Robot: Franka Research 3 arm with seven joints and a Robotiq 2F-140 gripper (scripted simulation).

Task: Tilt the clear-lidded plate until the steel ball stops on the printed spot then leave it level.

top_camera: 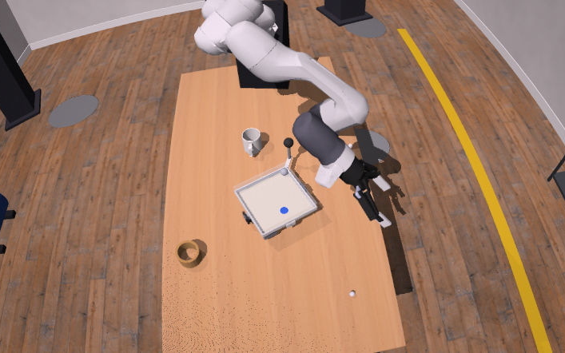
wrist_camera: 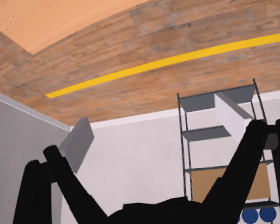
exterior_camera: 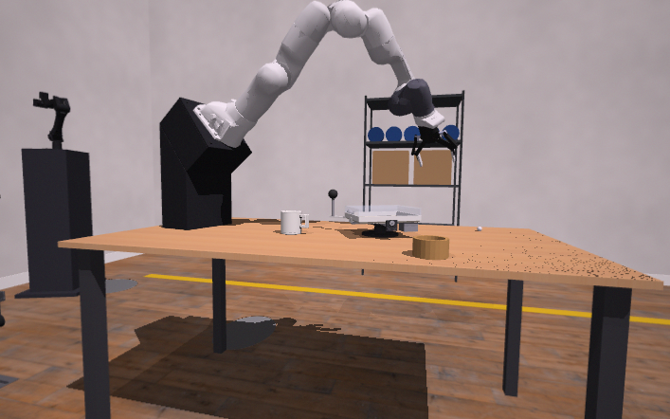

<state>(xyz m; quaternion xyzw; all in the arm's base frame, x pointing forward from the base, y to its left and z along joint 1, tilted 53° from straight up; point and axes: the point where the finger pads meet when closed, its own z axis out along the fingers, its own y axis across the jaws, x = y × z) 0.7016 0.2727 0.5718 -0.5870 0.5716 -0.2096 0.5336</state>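
Observation:
The square plate (top_camera: 249,213) (exterior_camera: 381,212) with a grey rim and clear lid sits on its pivot stand near the middle of the table and looks level. A blue printed spot (top_camera: 284,210) is on its floor toward the near right side. The steel ball (top_camera: 283,172) rests in the far corner, well away from the spot. A lever with a black knob (top_camera: 288,142) (exterior_camera: 332,193) rises from that corner. My gripper (top_camera: 383,203) (exterior_camera: 435,152) is open and empty. It hangs high in the air to the right of the plate, over the table's right edge, and touches nothing.
A white mug (top_camera: 251,140) (exterior_camera: 290,222) stands behind and left of the plate. A wooden ring (top_camera: 188,263) (exterior_camera: 430,247) lies at the front left. A small white ball (top_camera: 352,293) (exterior_camera: 479,227) lies near the right front edge. None of them touches the plate. A shelf rack (exterior_camera: 454,172) stands behind the table.

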